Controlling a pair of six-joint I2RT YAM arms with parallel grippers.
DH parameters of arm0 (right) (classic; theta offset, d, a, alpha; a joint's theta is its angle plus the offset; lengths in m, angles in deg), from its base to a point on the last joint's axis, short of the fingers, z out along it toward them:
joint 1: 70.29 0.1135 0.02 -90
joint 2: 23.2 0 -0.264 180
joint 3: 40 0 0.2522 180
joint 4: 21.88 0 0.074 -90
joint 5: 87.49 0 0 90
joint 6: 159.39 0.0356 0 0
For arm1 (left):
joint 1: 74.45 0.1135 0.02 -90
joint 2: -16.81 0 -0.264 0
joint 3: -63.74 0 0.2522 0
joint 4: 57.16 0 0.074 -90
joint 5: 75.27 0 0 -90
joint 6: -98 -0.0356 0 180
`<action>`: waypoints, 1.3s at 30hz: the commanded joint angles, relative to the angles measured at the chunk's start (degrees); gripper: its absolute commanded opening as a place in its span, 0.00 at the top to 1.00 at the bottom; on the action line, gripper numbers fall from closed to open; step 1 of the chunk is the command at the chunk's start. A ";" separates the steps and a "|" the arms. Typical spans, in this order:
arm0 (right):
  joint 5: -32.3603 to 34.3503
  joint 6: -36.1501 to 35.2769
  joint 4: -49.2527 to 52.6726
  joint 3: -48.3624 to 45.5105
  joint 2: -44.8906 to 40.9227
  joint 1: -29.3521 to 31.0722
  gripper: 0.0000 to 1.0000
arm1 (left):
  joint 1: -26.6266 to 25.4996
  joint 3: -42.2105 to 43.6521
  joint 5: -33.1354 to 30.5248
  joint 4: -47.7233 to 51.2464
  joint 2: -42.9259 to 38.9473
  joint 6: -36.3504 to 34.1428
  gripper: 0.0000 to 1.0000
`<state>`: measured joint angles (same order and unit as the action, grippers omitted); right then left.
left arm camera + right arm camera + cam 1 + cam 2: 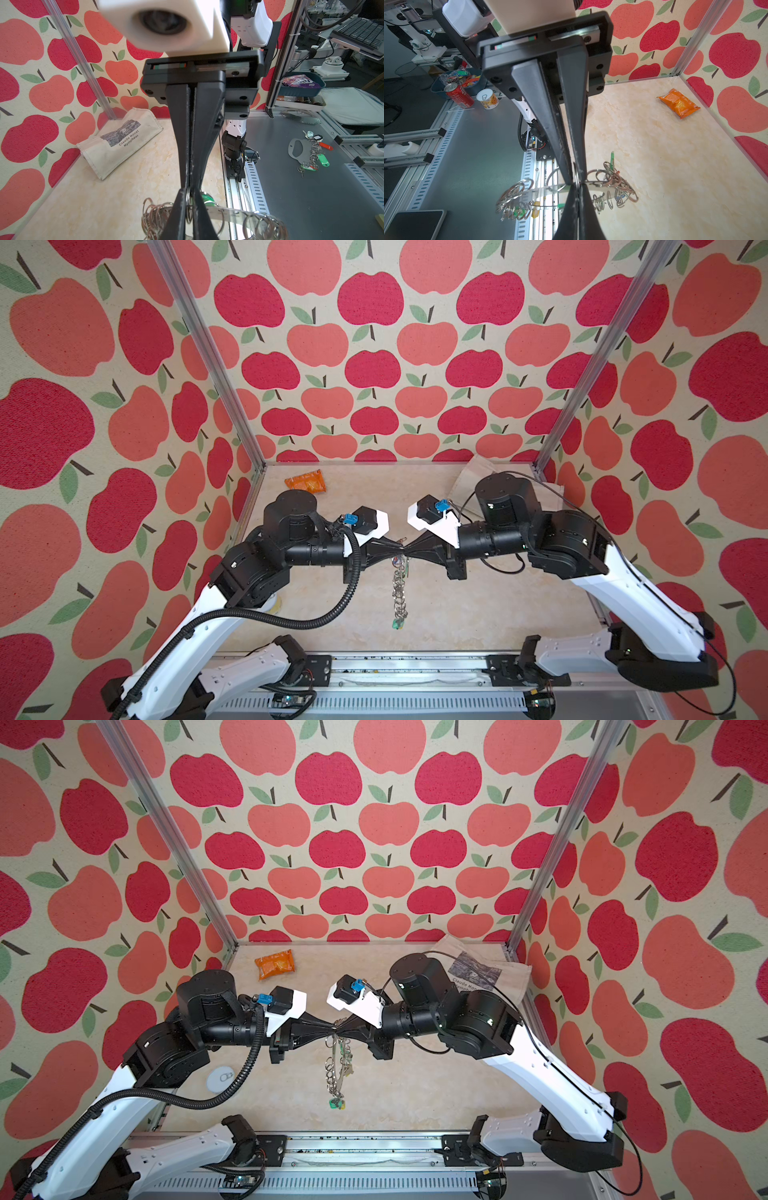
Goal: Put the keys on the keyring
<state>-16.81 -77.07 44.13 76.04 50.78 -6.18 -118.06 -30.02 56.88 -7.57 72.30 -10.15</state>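
Observation:
The keyring (400, 597) (334, 1077) hangs edge-on above the middle of the table, a flat metal disc (228, 214) (542, 190) lined with wire rings. Keys with a green tag (397, 625) and a yellow tag (536, 212) dangle at its low end. My left gripper (400, 549) (188, 191) and right gripper (409, 549) (577, 186) meet tip to tip at its top. The left one is shut on a wire ring (189, 207). The right one is shut at the disc's rim beside that ring.
An orange packet (305, 482) (679, 102) lies at the back left. A printed cloth pouch (478, 969) (118, 143) sits in the back right corner. A can with a white lid (220, 1078) stands under the left arm. Outside the cell are cans (459, 95) and another key bunch (311, 151).

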 commanded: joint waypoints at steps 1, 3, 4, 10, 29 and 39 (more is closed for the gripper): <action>-0.44 -1.11 -2.07 2.65 -0.10 0.65 1.00 | -0.44 -0.81 -0.67 0.52 -0.49 -1.31 0.95; -0.46 -1.22 -2.11 2.67 -0.06 0.79 1.00 | -0.59 -0.85 -0.67 0.42 -0.47 -1.68 1.00; -0.46 -1.25 -2.14 2.76 -0.04 0.87 1.00 | -0.70 -0.85 -0.62 0.38 -0.51 -1.78 1.00; 0.20 -1.11 -0.86 3.01 0.22 1.03 0.90 | -0.79 0.85 -1.24 -3.43 -2.08 -1.65 1.00; 0.25 1.73 -7.13 -4.22 -3.40 0.51 0.68 | 0.37 3.91 -0.84 -12.62 -5.53 0.82 1.00; -0.02 2.11 -7.08 -4.94 -4.04 0.48 1.00 | 1.18 6.20 -2.04 -17.35 -6.93 2.46 1.00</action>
<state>-16.26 -75.50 37.66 72.17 48.35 -5.59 -117.54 -24.41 55.00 -18.56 66.64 -9.41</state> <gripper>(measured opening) 0.049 0.054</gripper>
